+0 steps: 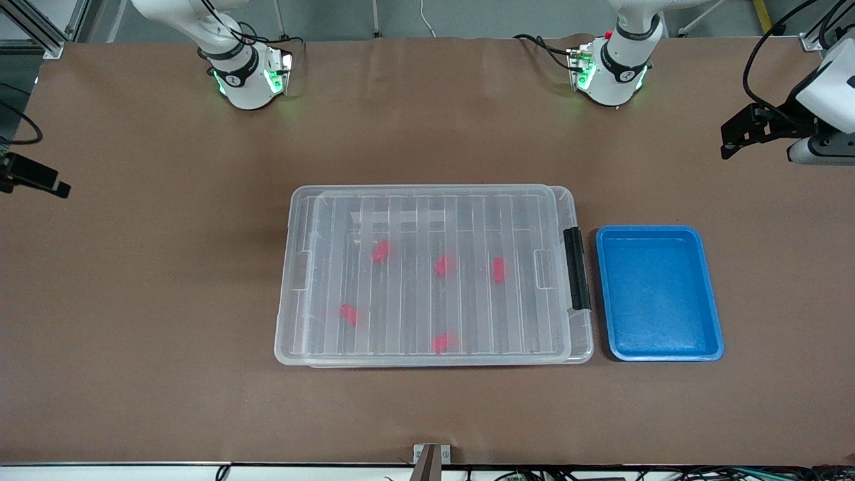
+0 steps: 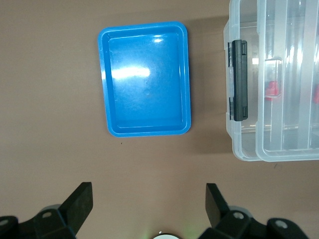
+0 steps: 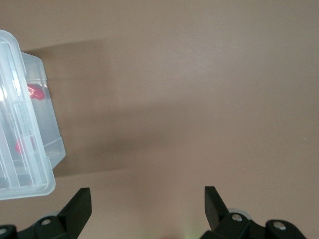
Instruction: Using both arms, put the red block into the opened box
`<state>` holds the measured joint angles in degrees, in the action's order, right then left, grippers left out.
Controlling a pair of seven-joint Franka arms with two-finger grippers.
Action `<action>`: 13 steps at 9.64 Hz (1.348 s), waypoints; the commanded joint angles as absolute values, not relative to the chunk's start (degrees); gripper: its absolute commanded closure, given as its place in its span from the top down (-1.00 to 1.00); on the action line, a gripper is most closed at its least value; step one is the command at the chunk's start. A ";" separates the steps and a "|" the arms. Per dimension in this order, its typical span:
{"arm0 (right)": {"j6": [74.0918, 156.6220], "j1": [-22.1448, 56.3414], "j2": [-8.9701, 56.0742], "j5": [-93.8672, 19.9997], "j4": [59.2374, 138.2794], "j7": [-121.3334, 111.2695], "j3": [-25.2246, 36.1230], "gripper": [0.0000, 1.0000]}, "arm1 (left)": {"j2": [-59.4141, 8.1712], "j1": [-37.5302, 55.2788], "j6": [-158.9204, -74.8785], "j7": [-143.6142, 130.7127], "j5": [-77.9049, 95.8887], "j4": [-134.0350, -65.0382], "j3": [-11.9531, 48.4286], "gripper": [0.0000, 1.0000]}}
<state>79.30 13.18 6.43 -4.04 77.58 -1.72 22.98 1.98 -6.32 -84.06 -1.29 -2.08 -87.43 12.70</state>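
The box (image 1: 427, 274), a large rectangular clear plastic storage bin, lies flat at the middle of the brown counter (image 1: 133, 280), its ribbed see-through lid (image 1: 467, 220) resting on top and a black latch handle (image 1: 577, 268) on the end toward the left arm's end of the counter. Just beside that end, apart from it, sits a rectangular blue plastic tray (image 1: 658, 347). Inside the bin, seen blurred through the lid, are five tiny bright red plastic blocks: the red block (image 1: 381, 251) toward the edge where the arm bases stand, a second (image 1: 442, 265) near the middle, a third (image 1: 498, 270) toward the latch, a fourth (image 1: 348, 314) toward the right arm's end and a fifth (image 1: 440, 343) by the wall nearest the front camera. Both white arms are drawn back to the counter's ends. The left gripper (image 2: 149, 199) hangs over bare counter near the tray and the bin's latch corner, jaws released and spread wide with nothing between them. The right gripper (image 3: 148, 199) hangs over bare counter near the bin's other end, jaws likewise released and empty. In the front view the left gripper (image 1: 741, 133) shows at the edge of the frame, and only a dark part of the right arm (image 1: 33, 177) is seen at the other edge.
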 commanded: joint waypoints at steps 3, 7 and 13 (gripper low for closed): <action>76.64 -4.33 1.51 -1.67 80.93 -1.14 7.35 1.00 | 2.28 -7.91 -83.41 -0.44 -1.41 -88.59 12.83 1.00; 82.53 -9.32 -2.02 1.57 86.49 -1.14 -1.58 1.00 | 2.11 -7.82 -83.41 -0.53 -1.41 -89.03 12.83 1.00; 82.35 -6.68 -1.76 1.85 84.90 -1.85 1.67 1.00 | 1.58 -7.65 -83.50 -0.70 -1.49 -88.86 13.01 1.00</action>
